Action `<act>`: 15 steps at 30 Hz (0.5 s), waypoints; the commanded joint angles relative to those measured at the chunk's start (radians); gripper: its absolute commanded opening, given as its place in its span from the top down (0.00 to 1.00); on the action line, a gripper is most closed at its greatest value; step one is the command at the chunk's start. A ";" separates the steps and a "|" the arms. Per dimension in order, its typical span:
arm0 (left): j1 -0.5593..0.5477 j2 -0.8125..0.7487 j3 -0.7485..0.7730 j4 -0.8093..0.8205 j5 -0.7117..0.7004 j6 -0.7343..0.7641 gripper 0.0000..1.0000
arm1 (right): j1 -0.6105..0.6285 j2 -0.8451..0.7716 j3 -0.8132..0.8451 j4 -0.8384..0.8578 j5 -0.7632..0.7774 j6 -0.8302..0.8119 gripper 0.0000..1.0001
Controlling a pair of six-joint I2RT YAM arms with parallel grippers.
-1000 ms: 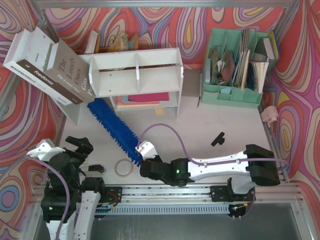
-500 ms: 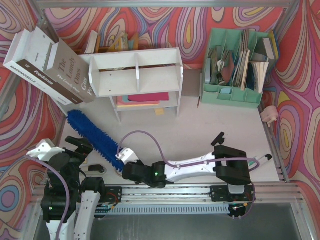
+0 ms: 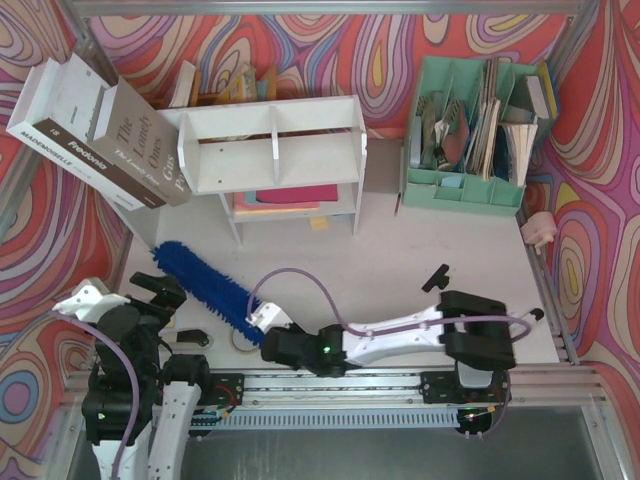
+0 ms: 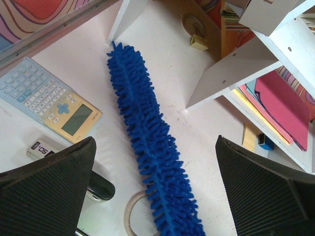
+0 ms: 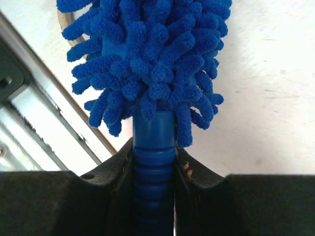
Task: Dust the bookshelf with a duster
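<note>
– Where is the duster (image 3: 205,285) lying, and what is getting lost?

– It is stretching slantwise across the table (image 3: 400,250), in front of the bookshelf (image 3: 270,140) and left of it, apart from it. Its handle (image 5: 153,147) is disappearing between the right gripper (image 3: 262,322) fingers, which are clamping tightly onto it. Its near end is covering part of the tape roll (image 3: 240,340), and the left wrist view is cutting that end off.

– And the left gripper (image 3: 160,290)?

– Its 2 fingers are standing wide apart, gripping nothing, beside the brush.

– Anything changing since 0.5 s ago?

– The right gripper is sitting slightly further right, and the fluffy tip is lying lower and further right. 1 s ago that tip was just beside the bookshelf's left foot.
</note>
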 commanded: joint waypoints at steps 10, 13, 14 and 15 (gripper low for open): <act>-0.001 0.230 0.087 -0.106 0.099 -0.106 0.01 | 0.005 -0.459 -0.151 0.000 -0.026 -0.253 1.00; -0.001 0.265 0.091 -0.139 0.098 -0.126 0.01 | 0.005 -0.508 -0.173 -0.035 -0.023 -0.268 1.00; -0.001 0.274 0.089 -0.142 0.106 -0.126 0.02 | 0.004 -0.524 -0.182 -0.039 -0.026 -0.271 1.00; -0.001 0.278 0.086 -0.142 0.122 -0.126 0.02 | 0.005 -0.534 -0.188 -0.045 -0.031 -0.274 1.00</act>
